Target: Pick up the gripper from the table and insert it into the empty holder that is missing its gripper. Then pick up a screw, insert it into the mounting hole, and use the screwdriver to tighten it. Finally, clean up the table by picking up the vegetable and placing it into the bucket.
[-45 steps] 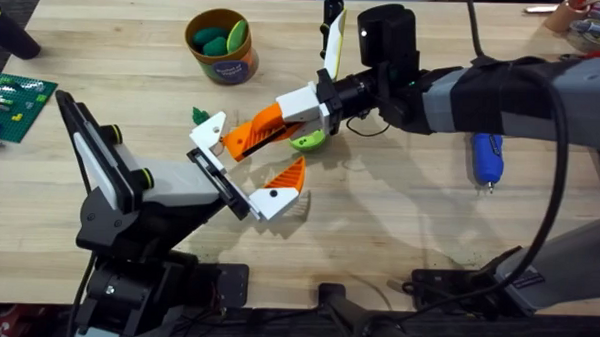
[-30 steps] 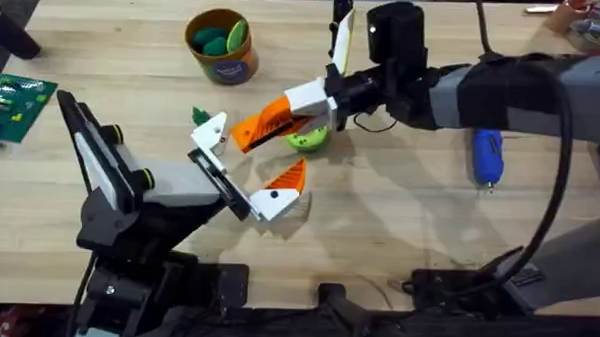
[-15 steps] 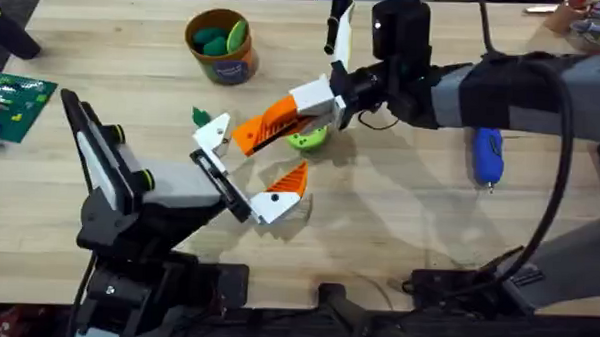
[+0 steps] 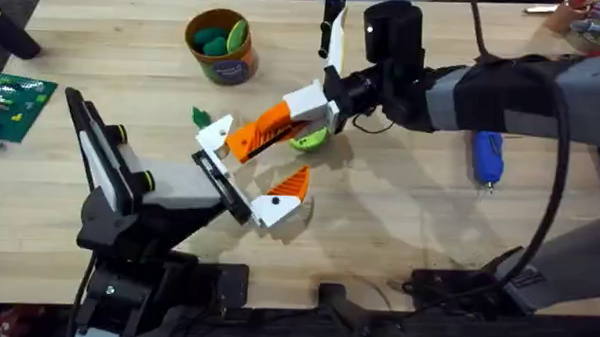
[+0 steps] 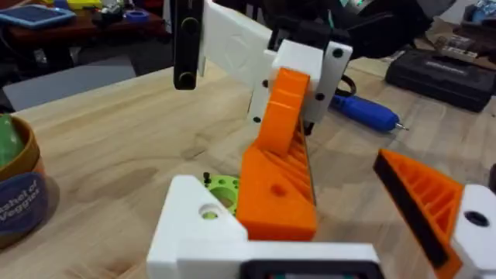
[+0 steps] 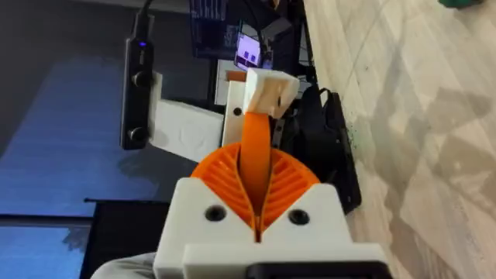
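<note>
Both arms are black and grey, with black cables along the right arm (image 4: 503, 91). Each gripper has a white body with black screw heads and orange ribbed finger pads: the left gripper (image 4: 255, 167), the right gripper (image 4: 271, 125). A black camera block (image 4: 393, 32) sits on the right wrist.

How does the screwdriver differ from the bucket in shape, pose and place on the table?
The screwdriver is long and mostly blue; the bucket is round and yellow-tan with a blue band. The screwdriver lies flat, while the bucket stands upright and holds green pieces. In the overhead view, the screwdriver lies on the right side and the bucket stands far back on the left. Both rest on the table, apart from the grippers.
</note>
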Tool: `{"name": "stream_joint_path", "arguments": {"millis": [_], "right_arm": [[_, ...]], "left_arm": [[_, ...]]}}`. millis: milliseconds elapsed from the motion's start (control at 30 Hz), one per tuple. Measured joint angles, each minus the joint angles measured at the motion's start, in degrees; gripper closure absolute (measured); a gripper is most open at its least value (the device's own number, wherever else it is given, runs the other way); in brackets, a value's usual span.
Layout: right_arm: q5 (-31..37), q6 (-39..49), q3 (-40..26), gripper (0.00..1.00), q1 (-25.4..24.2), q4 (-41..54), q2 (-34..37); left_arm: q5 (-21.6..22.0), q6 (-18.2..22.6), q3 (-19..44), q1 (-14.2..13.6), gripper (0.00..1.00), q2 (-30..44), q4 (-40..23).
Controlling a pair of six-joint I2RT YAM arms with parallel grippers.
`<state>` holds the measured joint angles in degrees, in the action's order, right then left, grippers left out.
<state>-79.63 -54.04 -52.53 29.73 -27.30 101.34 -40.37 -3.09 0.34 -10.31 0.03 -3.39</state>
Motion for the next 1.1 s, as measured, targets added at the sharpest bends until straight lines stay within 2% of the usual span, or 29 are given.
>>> {"name": "stream_joint_path", "arguments": {"millis": [700,1100], "right_arm": [[0.96,-1.32,0.00,0.979,0.37,-0.79,2.27],[2.08,-5.08,0.02,0.978,0.49,-5.34,2.56]], "left_arm": [[0.17,-1.05,0.00,0.02,0.015,0.02,-0.08],[-0.58,-0.80,0.00,0.17,0.014,0.02,-0.10]]}}
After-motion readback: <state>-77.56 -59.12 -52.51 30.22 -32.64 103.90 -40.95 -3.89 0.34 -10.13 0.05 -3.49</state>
